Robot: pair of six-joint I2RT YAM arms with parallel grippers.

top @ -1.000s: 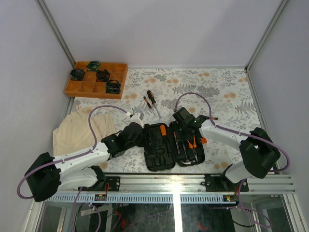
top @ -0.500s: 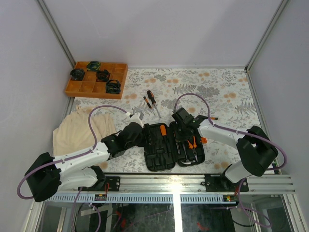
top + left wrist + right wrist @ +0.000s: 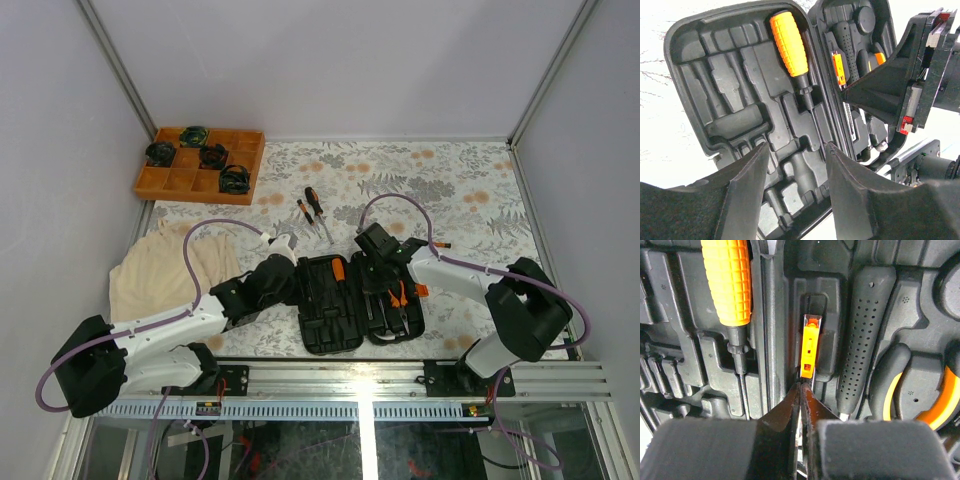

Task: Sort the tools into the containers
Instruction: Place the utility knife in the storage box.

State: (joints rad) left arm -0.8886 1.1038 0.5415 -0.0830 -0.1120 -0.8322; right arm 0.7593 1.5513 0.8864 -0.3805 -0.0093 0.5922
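The black case (image 3: 322, 330) lies open near the front edge. A big orange-handled screwdriver (image 3: 338, 268) (image 3: 789, 42) sits in its left half. Pliers (image 3: 400, 295) and a black dotted handle (image 3: 865, 330) sit in the right half. My right gripper (image 3: 370, 262) (image 3: 801, 385) is shut, its tips at the lower end of a small orange tool (image 3: 810, 345) seated in a slot. A pale sliver shows between the fingers; I cannot tell whether it is pinched. My left gripper (image 3: 290, 268) (image 3: 796, 147) hangs open over the case's left half, holding nothing. Two screwdrivers (image 3: 312, 212) lie on the table behind the case.
An orange gridded tray (image 3: 150, 185) with round coiled items (image 3: 213, 155) stands at the back left. A cream cloth (image 3: 160, 270) lies at the left under my left arm. A metal rail (image 3: 400, 375) runs along the near edge.
My right gripper has moved slightly down over the case and its jaws have stayed shut. The left arm has not moved.
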